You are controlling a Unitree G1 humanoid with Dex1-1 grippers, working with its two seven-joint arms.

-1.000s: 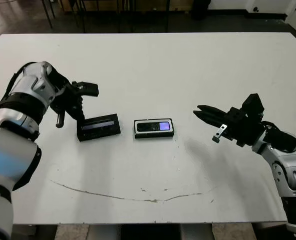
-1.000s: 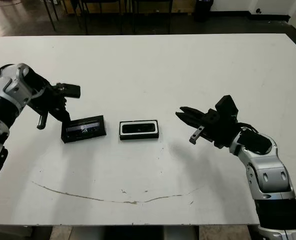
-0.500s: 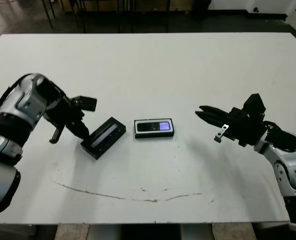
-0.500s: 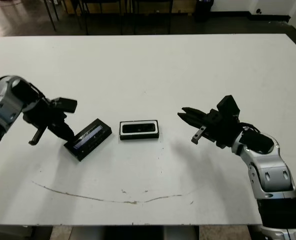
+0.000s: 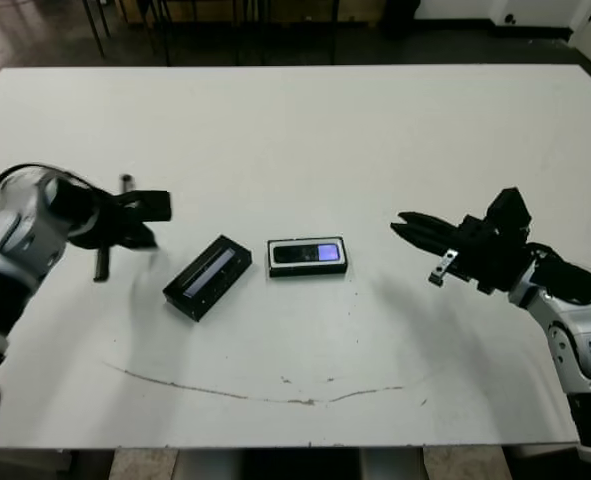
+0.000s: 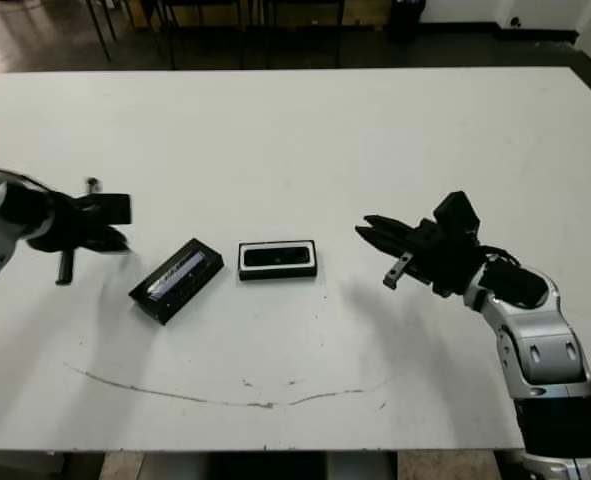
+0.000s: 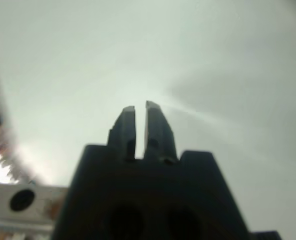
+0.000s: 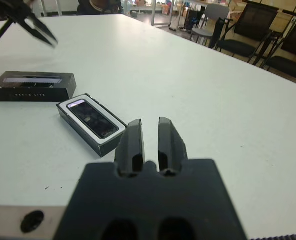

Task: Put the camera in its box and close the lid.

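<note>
Your camera (image 5: 308, 253) already lies in the box (image 5: 308, 258) at mid-table; the lid (image 5: 208, 278) sits angled just to its left, apart. Left gripper (image 7: 141, 107) hovers beyond the lid — fingers nearly together, empty. Right gripper (image 8: 150, 125) likewise, near-closed, holding nothing.
</note>
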